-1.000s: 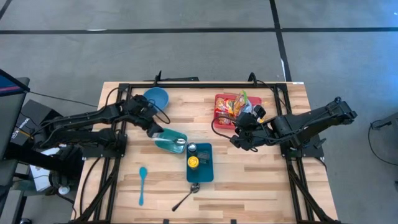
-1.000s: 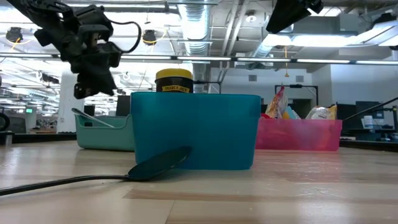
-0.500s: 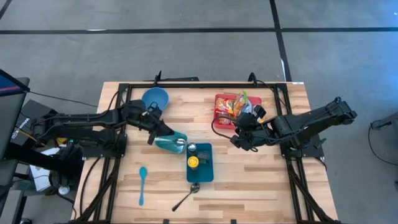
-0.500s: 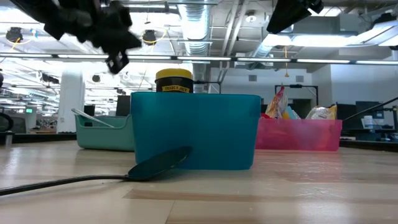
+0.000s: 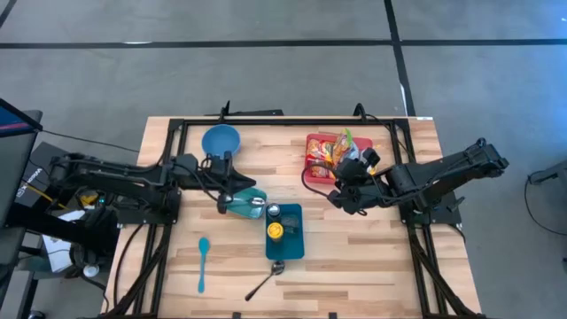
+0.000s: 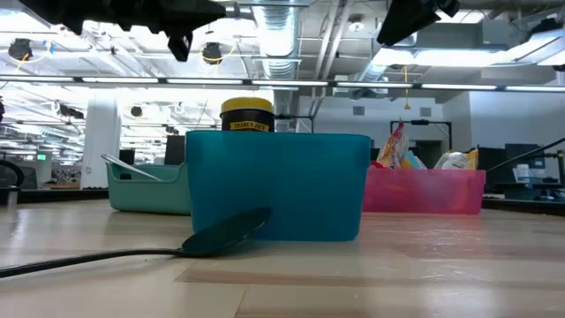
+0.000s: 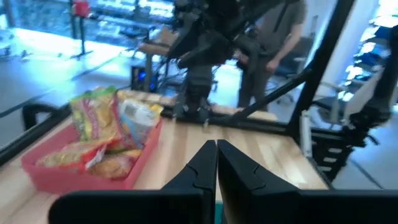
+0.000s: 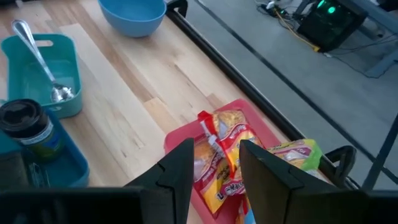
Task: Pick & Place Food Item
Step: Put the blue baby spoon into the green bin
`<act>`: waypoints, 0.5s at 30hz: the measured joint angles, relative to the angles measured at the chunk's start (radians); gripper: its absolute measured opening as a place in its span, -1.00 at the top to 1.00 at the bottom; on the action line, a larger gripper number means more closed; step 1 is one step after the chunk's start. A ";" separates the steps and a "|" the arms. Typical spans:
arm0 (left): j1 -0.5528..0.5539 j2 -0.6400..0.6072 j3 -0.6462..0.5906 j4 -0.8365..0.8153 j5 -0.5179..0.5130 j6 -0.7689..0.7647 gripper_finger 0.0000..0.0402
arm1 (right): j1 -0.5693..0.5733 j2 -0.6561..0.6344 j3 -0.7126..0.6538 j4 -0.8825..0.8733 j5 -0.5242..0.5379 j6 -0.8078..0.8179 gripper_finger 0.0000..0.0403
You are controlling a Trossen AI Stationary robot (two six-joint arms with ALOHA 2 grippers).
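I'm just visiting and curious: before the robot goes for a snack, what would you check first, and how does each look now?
1. Red tray holds snack packets: ok.
2. Right hand open, hovering over the packets: ok.
3. Right hand holding food: not ok, nothing held.
4. Left hand shut and empty, near the teal tray: ok.
5. Blue bin has free room beside the jar: ok.

Blue bowl point(image 5: 221, 139), light blue spoon point(image 5: 203, 262) – black spoon point(image 5: 268, 276) near the table's front edge
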 joint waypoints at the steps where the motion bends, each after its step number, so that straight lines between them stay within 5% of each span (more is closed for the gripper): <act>1: -0.012 0.002 -0.002 -0.005 -0.020 -0.001 0.97 | 0.000 0.000 0.000 -0.001 -0.001 0.001 0.39; 15: -0.066 0.121 -0.001 0.067 -0.066 -0.091 0.97 | 0.017 0.000 0.000 0.002 -0.124 0.161 0.39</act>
